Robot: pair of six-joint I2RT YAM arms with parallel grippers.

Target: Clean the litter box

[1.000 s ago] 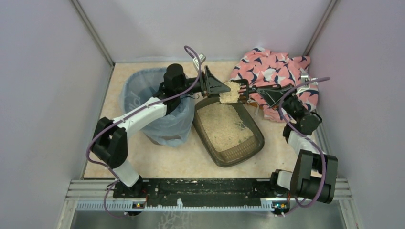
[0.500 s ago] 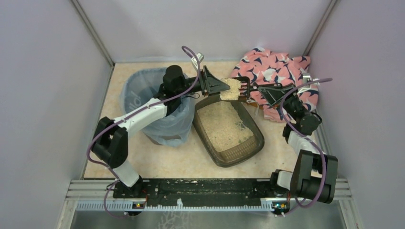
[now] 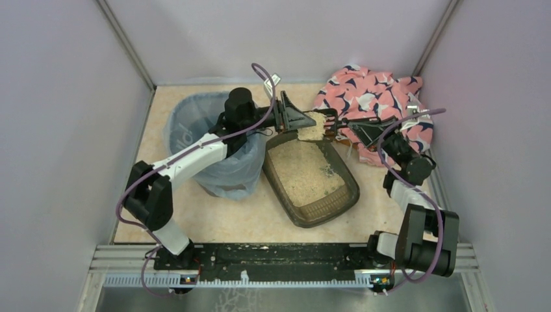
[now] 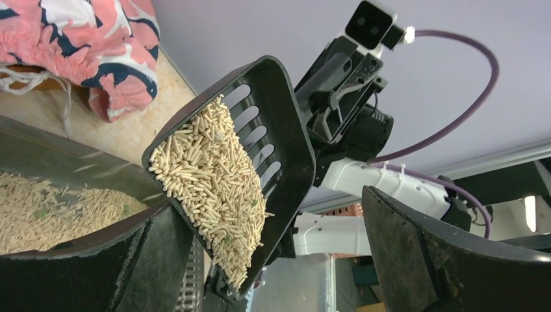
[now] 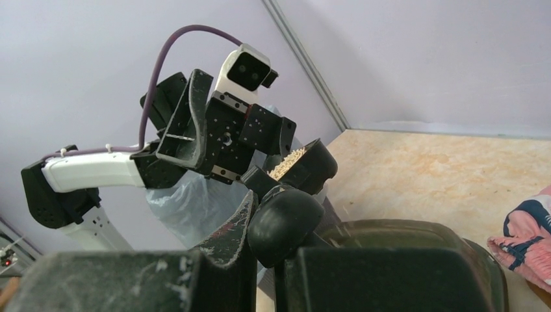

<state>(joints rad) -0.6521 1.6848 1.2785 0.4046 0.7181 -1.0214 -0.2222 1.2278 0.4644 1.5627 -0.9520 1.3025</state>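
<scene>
- litter box (image 3: 320, 211) sits mid-table, touching the bin (image 3: 179, 120); litter covers its floor
- right gripper (image 3: 340, 121) clamps the scoop (image 4: 286, 130) handle; the loaded scoop hangs over the box's far end
- left gripper (image 3: 300, 119) jaws spread, empty
- judged outstanding: tip load into bin; repeat

Robot lab test booth, definitely not a home
Plain lilac panels (image 3: 58, 130) box in the table (image 3: 214, 221) from 9 to 3 o'clock, with metal posts (image 3: 127, 42) in the far corners and an aluminium rail (image 3: 114, 260) at 6.
</scene>
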